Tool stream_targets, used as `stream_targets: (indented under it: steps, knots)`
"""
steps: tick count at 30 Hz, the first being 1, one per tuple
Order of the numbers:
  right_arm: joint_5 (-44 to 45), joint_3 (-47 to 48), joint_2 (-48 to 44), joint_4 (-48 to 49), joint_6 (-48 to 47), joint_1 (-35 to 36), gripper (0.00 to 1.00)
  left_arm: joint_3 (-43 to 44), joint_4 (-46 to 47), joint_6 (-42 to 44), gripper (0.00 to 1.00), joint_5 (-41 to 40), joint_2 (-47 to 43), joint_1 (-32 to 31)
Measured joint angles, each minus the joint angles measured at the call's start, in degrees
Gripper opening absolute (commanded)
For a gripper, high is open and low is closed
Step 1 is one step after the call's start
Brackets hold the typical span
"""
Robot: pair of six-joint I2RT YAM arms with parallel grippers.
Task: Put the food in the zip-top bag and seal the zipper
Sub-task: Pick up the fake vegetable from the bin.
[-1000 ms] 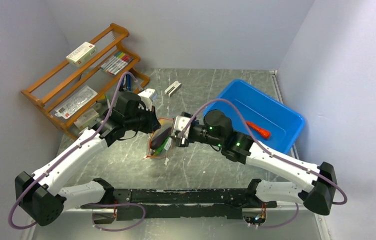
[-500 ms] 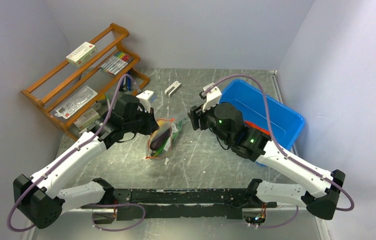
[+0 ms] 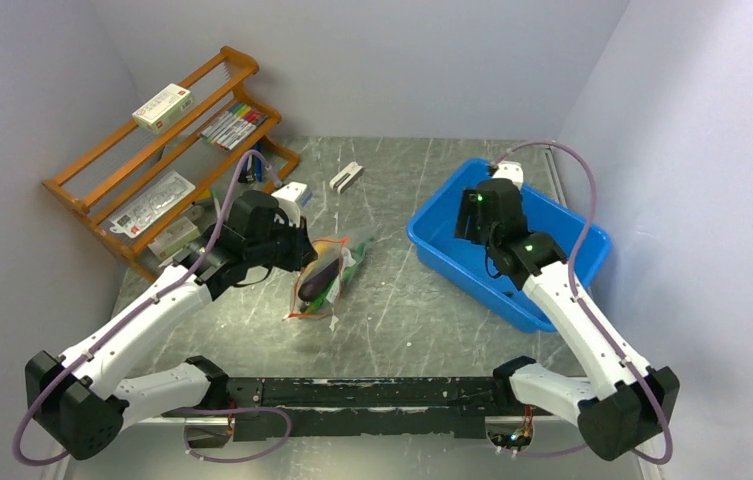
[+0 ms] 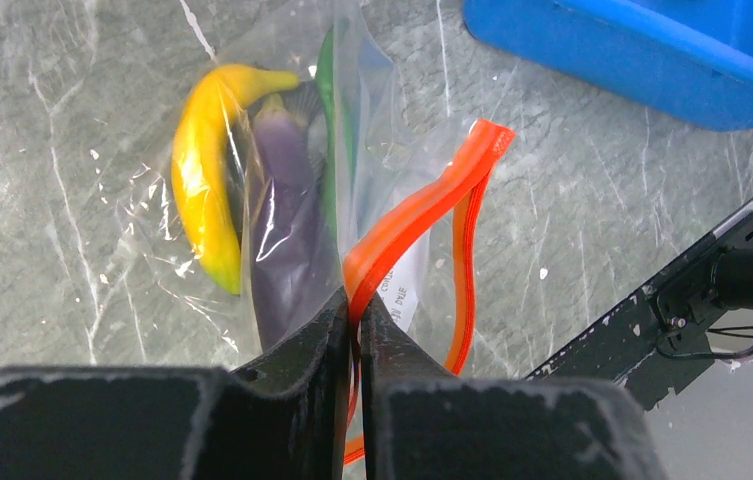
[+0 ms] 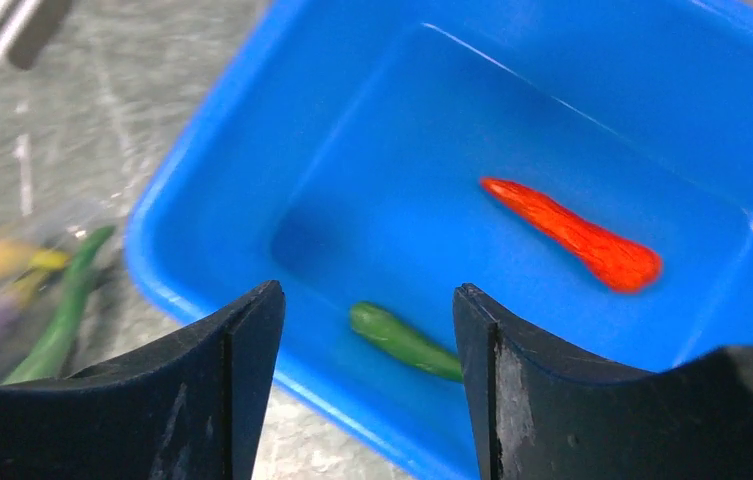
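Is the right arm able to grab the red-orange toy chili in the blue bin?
Probably yes: the open right gripper hovers over the blue plastic bin; nothing covers the red-orange toy chili.

Right wrist: zip-top bag [image 5: 22, 290] blurred, cut by left edge; green piece [image 5: 402, 340] in blue bin [image 5: 202, 170] runs behind finger [image 5: 552, 400] of right claw [image 5: 367, 295]. Top: rack [image 3: 232, 57] labels unreadable.
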Motion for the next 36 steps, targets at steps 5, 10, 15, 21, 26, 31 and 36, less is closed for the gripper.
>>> stream_targets:
  steps: [5, 10, 15, 21, 26, 31, 36]
  knots:
    - [-2.14, -3.91, 0.87, -0.70, 1.42, -8.15, 0.79, -0.33, 0.02, 0.00, 0.07, 0.02, -0.02, 0.00]
    - [-4.55, -10.21, 1.81, 1.49, 3.82, -15.74, 0.87, -1.03, 0.22, -0.02, 0.07, 0.04, -0.04, 0.00]
    - [-5.16, -11.63, 6.14, 5.31, 8.46, -20.85, 0.98, -1.88, 0.48, -0.02, 0.07, 0.04, -0.07, 0.00]
    - [-4.81, -11.63, 12.41, 9.03, 13.94, -22.62, 0.99, -2.16, 0.48, -0.02, 0.07, 0.07, -0.68, 0.00]
    - [-3.52, -11.43, 16.46, 9.14, 18.84, -25.99, 0.99, -2.54, 0.85, -0.02, 0.07, 0.04, -0.87, 0.00]
    - [-4.37, -11.37, 20.96, 9.14, 23.28, -29.11, 0.96, -2.80, 0.92, -0.02, 0.07, 0.07, -0.76, 0.00]
    - [-8.17, -12.50, 21.86, 13.16, 24.68, -29.97, 0.92, -2.80, 0.94, 0.00, 0.07, 0.07, 0.07, 0.00]
